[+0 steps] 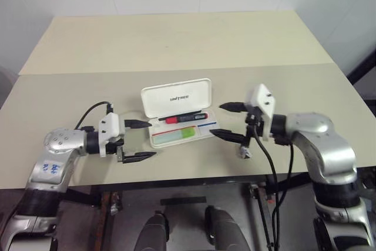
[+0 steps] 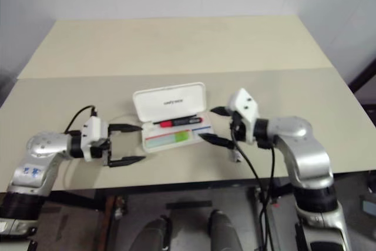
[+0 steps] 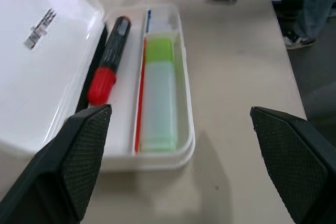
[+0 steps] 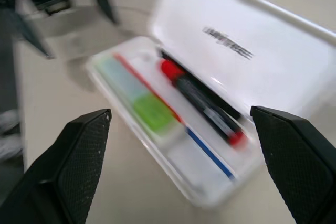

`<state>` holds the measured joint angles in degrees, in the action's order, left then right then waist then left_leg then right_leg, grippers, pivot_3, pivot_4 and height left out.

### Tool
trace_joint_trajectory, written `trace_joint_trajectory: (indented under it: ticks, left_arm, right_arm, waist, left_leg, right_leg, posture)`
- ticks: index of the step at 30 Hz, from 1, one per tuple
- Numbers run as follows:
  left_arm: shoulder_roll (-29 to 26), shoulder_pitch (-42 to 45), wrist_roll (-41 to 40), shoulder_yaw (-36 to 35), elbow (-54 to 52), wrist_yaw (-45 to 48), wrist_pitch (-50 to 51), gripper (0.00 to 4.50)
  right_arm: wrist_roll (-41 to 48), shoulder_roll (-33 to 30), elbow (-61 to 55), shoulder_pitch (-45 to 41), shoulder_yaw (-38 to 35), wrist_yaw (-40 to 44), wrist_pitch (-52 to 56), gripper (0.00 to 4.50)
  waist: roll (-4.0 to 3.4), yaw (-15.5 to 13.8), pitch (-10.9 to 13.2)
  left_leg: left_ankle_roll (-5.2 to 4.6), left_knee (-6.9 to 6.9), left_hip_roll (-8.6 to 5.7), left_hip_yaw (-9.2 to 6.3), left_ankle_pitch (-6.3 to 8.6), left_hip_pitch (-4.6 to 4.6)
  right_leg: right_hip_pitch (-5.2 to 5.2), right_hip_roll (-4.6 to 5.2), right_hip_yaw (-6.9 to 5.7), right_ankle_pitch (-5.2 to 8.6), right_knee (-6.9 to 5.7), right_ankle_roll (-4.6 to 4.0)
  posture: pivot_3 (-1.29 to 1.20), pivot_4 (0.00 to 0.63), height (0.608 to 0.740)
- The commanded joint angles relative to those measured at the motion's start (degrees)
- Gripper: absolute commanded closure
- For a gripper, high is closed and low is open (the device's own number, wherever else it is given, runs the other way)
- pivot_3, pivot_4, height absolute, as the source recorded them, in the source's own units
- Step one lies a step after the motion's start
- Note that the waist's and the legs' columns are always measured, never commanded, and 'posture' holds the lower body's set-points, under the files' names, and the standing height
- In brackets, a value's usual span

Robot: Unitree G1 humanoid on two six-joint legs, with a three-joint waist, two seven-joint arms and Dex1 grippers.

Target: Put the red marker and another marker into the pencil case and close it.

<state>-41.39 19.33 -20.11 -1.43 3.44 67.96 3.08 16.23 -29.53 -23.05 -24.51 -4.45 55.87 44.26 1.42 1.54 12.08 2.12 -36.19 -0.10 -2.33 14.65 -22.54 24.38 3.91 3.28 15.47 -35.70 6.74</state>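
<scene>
Pencil case (image 1: 176, 110) lying mid-frame, long axis left-right, lid standing open; red marker (image 1: 183, 118), highlighter (image 1: 176, 135) inside. Left tool (image 1: 139, 140), right tool (image 1: 230, 122) flanking it, both spread apart, empty, about equally near.

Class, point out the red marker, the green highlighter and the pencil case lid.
red marker (image 3: 108, 61), left wrist view, on the barrel beside the red cap.
green highlighter (image 3: 158, 98), left wrist view, on the pale body.
pencil case lid (image 1: 176, 96), left eye view, on its inner face.
</scene>
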Motion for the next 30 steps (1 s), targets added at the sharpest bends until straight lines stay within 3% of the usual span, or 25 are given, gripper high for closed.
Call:
trace_joint_trajectory:
  ticks: [1,7,14,19,29,30]
  left_arm:
    - [1.29,3.82,0.56,1.44,3.4,2.05,-2.19,0.0]
    - [3.24,8.99,1.69,3.46,9.62,5.13,-4.89,0.0]
    - [5.29,13.17,2.67,4.94,13.55,7.13,-6.22,0.0]
    - [5.86,14.52,3.1,5.1,14.6,7.63,-6.33,0.0]
    - [5.75,14.72,3.4,4.84,14.37,7.68,-5.92,0.0]
    - [5.65,14.61,3.47,4.75,14.2,7.48,-5.87,0.0]
  right_arm:
    - [1.27,1.47,-8.85,6.88,-6.7,-9.37,3.64,0.03]
    - [1.0,6.7,-17.3,18.53,-10.95,-22.66,6.95,0.03]
    - [-2.42,9.2,-20.71,29.3,-6.28,-30.73,4.42,0.03]
    - [-2.88,12.84,-18.7,32.98,-4.14,-34.57,1.84,0.03]
    - [-4.35,14.33,-13.0,35.32,-0.5,-37.27,-4.08,0.03]
    - [-4.47,14.4,-12.38,35.03,-0.32,-37.43,-4.77,0.2]
  waist:
    - [0.03,0.0,-0.02]
    - [0.08,0.21,-0.05]
    - [0.13,0.06,-0.08]
    - [0.13,0.08,-0.08]
    - [0.34,0.13,-0.2]
    - [0.34,0.15,-0.21]
  left_leg:
    - [0.0,-0.01,0.0,0.02,0.0,0.0]
    - [-0.02,-0.03,-0.04,0.04,-0.01,0.02]
    - [-0.04,-0.05,-0.01,0.05,-0.02,0.09]
    - [-0.06,-0.05,-0.01,0.04,-0.03,0.13]
    - [-0.06,-0.04,0.02,-0.01,-0.04,0.28]
    - [-0.06,-0.04,0.04,-0.03,-0.04,0.39]
  right_leg:
    - [0.0,0.0,0.02,0.0,0.0,0.0]
    - [-0.06,-0.01,0.07,-0.02,0.03,0.03]
    - [-0.11,-0.06,0.1,-0.03,0.02,0.05]
    - [-0.14,-0.08,0.11,-0.03,0.0,0.05]
    - [-0.37,-0.11,0.09,-0.02,0.09,0.04]
    - [-0.49,-0.14,0.09,-0.02,0.14,0.04]
  posture:
    - [0.0,0.15,0.74]
    - [0.0,0.15,0.74]
    - [0.0,0.15,0.74]
    - [0.0,0.15,0.74]
    - [0.0,0.15,0.74]
    - [0.0,0.15,0.74]
